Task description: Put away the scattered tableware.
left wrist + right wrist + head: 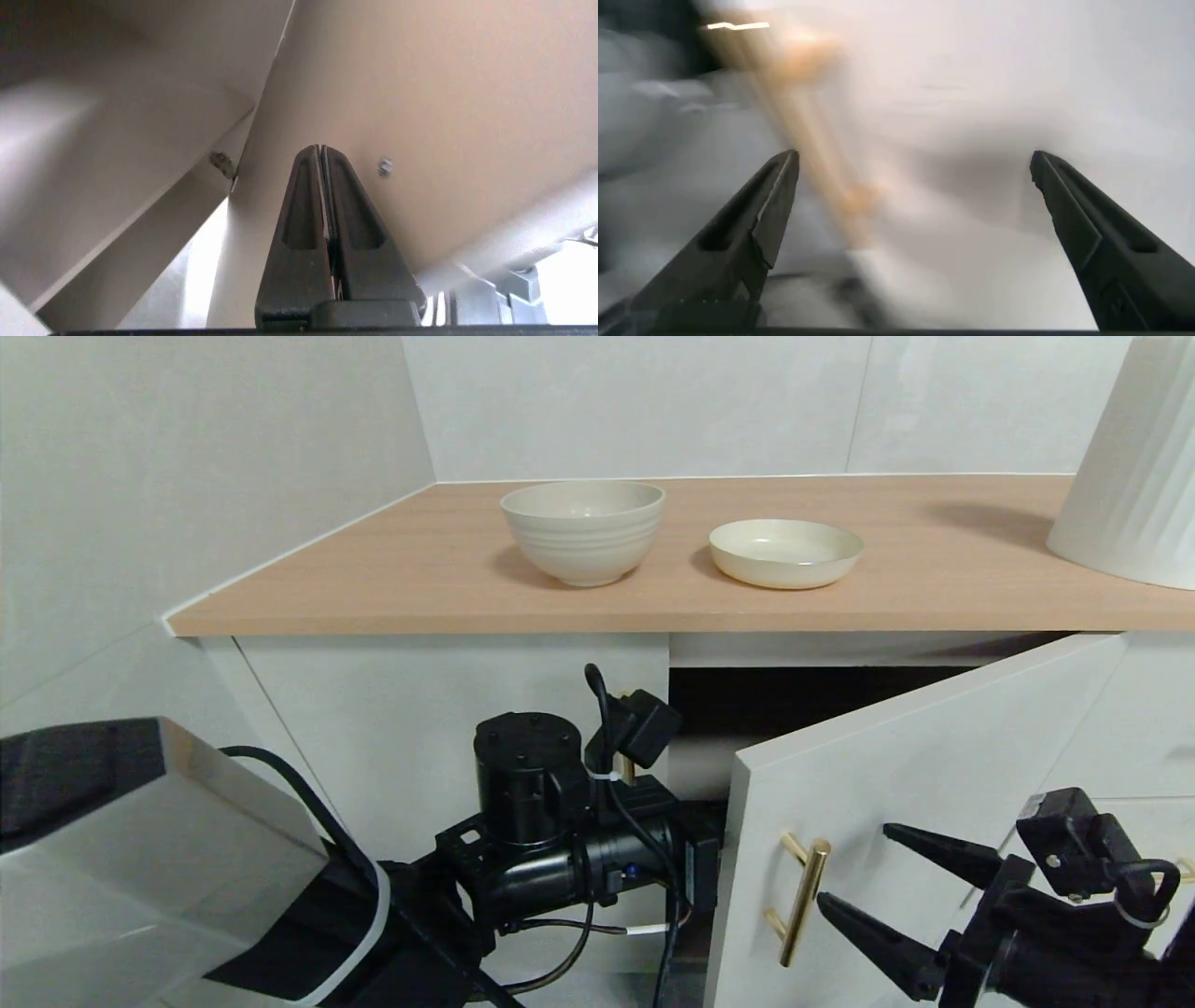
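The bowl (583, 532) and the dish (784, 553) stand on the counter (373, 588) above the open cabinet door (934, 756). The right gripper (854, 863), wide open and empty, is just beside the door's handle (803, 896). The left gripper (320, 154), closed on nothing, is behind the door.

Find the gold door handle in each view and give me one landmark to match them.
Head view: gold handle on the open white door, lower right of centre, just ahead of the right gripper.
Right wrist view: gold handle, blurred, slanting between the open fingers.
Left wrist view: plain pale panels past the shut left gripper.
Shared landmark: the right gripper's black fingers, with the white door behind the handle.
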Robot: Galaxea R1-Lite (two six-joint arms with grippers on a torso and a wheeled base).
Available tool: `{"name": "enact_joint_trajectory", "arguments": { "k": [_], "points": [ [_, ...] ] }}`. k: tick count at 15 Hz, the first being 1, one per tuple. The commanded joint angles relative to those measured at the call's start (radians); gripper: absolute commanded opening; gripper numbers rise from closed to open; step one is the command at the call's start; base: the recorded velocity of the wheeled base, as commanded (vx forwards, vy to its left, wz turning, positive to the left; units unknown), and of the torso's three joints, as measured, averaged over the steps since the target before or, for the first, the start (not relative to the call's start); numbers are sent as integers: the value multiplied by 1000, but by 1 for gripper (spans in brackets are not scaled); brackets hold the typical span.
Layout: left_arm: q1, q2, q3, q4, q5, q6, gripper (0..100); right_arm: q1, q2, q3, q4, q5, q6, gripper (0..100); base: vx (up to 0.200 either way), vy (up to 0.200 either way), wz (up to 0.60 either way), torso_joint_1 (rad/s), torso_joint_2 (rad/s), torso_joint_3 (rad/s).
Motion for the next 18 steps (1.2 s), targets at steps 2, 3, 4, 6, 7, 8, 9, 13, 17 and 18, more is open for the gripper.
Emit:
{"name": "enact_joint_trajectory", "arguments": {
  "k": [2,3,4,6,7,8,9,13,17,18],
  "points": [
    [-2,-41,17,1,2,0,0,40,-240,-113,205,-153,-21,100,0,0,0,0,0,0],
    [-2,-38,16,1,2,0,0,40,-369,-214,425,-155,-20,100,0,0,0,0,0,0],
    [-2,-35,14,1,2,0,0,34,-481,-311,674,-156,-6,100,0,0,0,0,0,0],
    [-2,-30,14,1,2,0,0,22,-570,-404,922,-152,33,100,0,0,0,0,0,0],
    [-4,-16,11,1,2,0,0,17,-659,-512,1246,-115,97,100,0,0,0,0,0,0],
    [-8,-12,5,1,2,0,0,17,-686,-521,1295,-80,98,100,0,0,0,0,0,0],
    [-10,-9,4,1,2,0,0,17,-702,-519,1311,-57,98,100,0,0,0,0,0,0],
    [-18,4,-7,5,2,-17,0,17,-703,-515,1352,-52,98,100,0,0,0,0,0,0],
    [-30,8,-36,33,2,-20,0,17,-716,-515,1355,-52,98,100,-200,0,0,2,6,1],
    [-33,10,-47,43,2,-20,0,17,-719,-513,1355,-50,98,100,-200,0,0,-7,2,2]
  ]
}}
